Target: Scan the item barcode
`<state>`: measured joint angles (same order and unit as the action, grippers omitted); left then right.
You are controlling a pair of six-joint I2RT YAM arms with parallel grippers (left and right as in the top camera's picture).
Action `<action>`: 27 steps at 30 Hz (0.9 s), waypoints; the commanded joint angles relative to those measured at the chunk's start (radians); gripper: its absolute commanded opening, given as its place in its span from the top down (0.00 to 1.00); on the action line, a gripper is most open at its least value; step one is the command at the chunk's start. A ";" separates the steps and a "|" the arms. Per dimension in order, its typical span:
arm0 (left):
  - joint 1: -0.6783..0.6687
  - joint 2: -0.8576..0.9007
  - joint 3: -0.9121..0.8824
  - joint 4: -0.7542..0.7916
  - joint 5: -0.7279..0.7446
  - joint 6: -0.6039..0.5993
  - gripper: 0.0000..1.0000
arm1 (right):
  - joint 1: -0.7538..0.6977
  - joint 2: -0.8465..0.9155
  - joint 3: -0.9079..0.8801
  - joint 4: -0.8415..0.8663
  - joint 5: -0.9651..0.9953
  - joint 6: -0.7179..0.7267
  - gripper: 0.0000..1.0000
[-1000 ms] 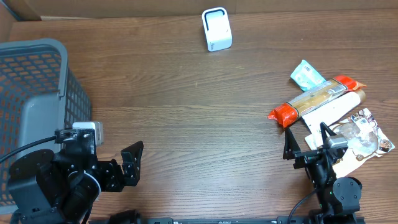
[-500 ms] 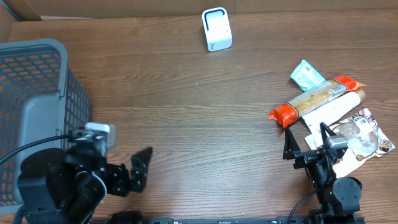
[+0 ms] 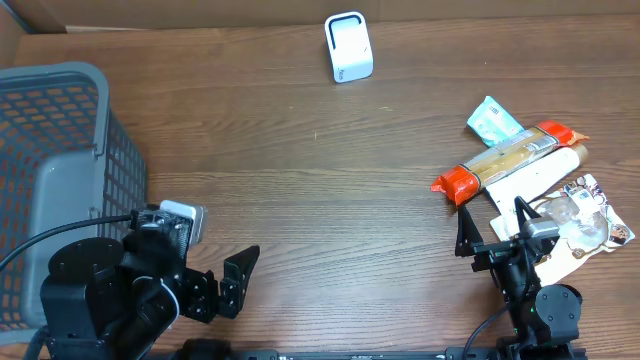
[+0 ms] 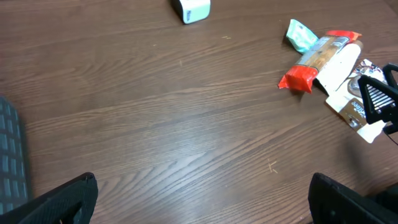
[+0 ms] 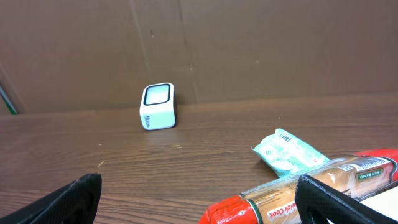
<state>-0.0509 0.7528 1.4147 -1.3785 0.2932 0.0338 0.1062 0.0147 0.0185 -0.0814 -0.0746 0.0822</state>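
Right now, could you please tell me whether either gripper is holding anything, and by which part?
Nothing is held: the left gripper and the right gripper both stand open and empty.

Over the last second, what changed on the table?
The left claw slid right and toward the near table edge, open and empty throughout. The right claw, scanner, packaged items and basket stayed put; nothing grasped or released.
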 commanded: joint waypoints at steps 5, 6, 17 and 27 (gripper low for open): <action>-0.004 -0.022 -0.124 0.411 -0.086 0.146 0.00 | 0.006 -0.012 -0.011 0.005 -0.006 0.006 0.00; -0.004 -0.038 -0.172 0.503 -0.082 0.185 0.00 | 0.006 -0.012 -0.011 0.005 -0.006 0.007 0.00; 0.063 -0.391 -0.893 1.333 -0.096 0.314 0.00 | 0.006 -0.012 -0.011 0.005 -0.006 0.006 0.00; 0.066 -0.689 -1.258 1.376 -0.198 0.330 0.00 | 0.006 -0.012 -0.011 0.005 -0.006 0.006 0.00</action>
<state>0.0090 0.1181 0.2089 -0.0101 0.1398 0.3443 0.1062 0.0147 0.0185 -0.0803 -0.0750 0.0826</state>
